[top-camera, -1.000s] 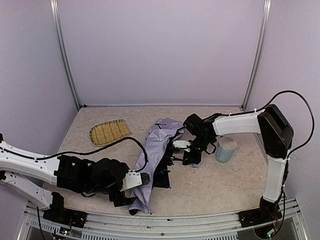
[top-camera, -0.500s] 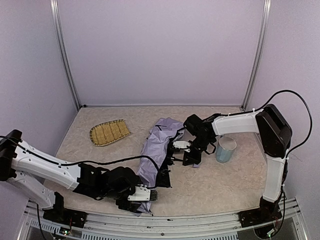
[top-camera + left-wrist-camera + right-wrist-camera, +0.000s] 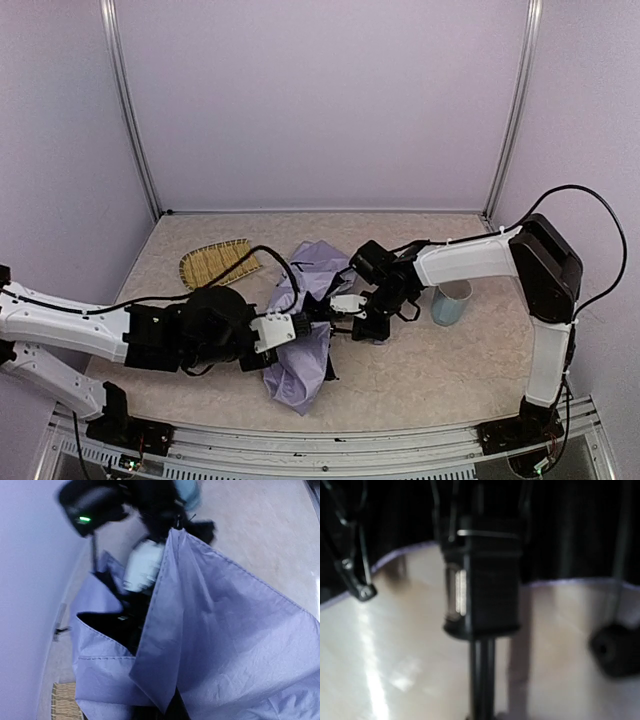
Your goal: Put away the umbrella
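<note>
Umbrella [image 3: 305, 365] lies crumpled mid-table [image 3: 450, 370], its canopy [image 3: 225, 630] bunched toward the near edge. Left gripper [image 3: 292, 327] is pinched on a fold of the canopy, its fingers buried under fabric in its own wrist view. Right gripper [image 3: 345, 308] is pressed together around the black shaft [image 3: 482, 680], seen only as a blur up close. 1 cup [image 3: 450, 303] stands toward the right edge, 1 tray [image 3: 215, 263] toward the far-left corner.

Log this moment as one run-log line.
task: put away umbrella | left gripper: shut on umbrella canopy, fabric bunched | right gripper: shut on shaft | cup: upright beside right arm
</note>
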### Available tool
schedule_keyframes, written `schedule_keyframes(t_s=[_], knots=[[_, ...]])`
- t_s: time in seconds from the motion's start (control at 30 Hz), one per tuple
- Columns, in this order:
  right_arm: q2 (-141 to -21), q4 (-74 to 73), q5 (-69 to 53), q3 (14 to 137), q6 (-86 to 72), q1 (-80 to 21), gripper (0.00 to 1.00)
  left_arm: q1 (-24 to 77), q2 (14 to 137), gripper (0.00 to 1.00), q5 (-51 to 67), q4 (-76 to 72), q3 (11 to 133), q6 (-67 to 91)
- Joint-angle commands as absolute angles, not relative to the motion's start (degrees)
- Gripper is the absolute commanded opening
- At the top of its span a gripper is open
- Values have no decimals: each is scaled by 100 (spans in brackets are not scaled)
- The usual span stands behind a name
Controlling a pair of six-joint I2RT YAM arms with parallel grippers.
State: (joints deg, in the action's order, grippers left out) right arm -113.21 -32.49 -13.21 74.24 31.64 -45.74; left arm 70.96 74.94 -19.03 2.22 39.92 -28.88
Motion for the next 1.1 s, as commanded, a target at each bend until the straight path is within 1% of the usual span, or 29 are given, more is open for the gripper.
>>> schedule_keyframes(t_s=[0.0, 0.1, 0.27, 0.4, 0.63, 0.67, 0.7, 0.77, 0.83, 0.93, 1.03, 1.07], knots=[[-11209, -2873, -1037, 6945, 3212, -5149, 0, 6264, 6367, 0, -1115, -1016, 4043, -2245], [-11237, -2689, -787, 6870, 3268, -5486, 0, 5612, 6055, 0, -506, -1456, 3910, -1760], [-11288, -2391, -517, 6812, 3371, -5931, 0, 4884, 6461, 0, -767, -1562, 3966, -1390], [-11299, -2103, -296, 6781, 3437, -6152, 0, 4447, 7169, 0, -848, -1680, 4087, -1142], [-11236, -1714, -278, 6697, 3142, -6317, 0, 3893, 9013, 0, -1095, -1548, 4525, -1129], [-11171, -1618, -269, 6627, 3046, -6311, 3, 3878, 9159, 0, -1021, -1476, 4559, -1131], [-11092, -1478, -268, 6547, 2934, -6311, 11, 3881, 9245, 0, -896, -1439, 4544, -1137], [-10904, -1267, -287, 6374, 2734, -6311, 24, 3949, 9225, 0, -588, -1460, 4452, -1133], [-10717, -1107, -276, 6236, 2523, -6303, 32, 3987, 9107, 0, -267, -1625, 4283, -1166], [-10466, -985, -315, 6138, 2268, -6302, 50, 3982, 9055, 0, -136, -1543, 4275, -1190], [-10179, -819, -434, 6039, 2061, -6302, 60, 3937, 9220, 0, -58, -1300, 4469, -1170], [-10087, -794, -460, 6016, 2011, -6302, 67, 3924, 9326, 0, -51, -1201, 4554, -1147]])
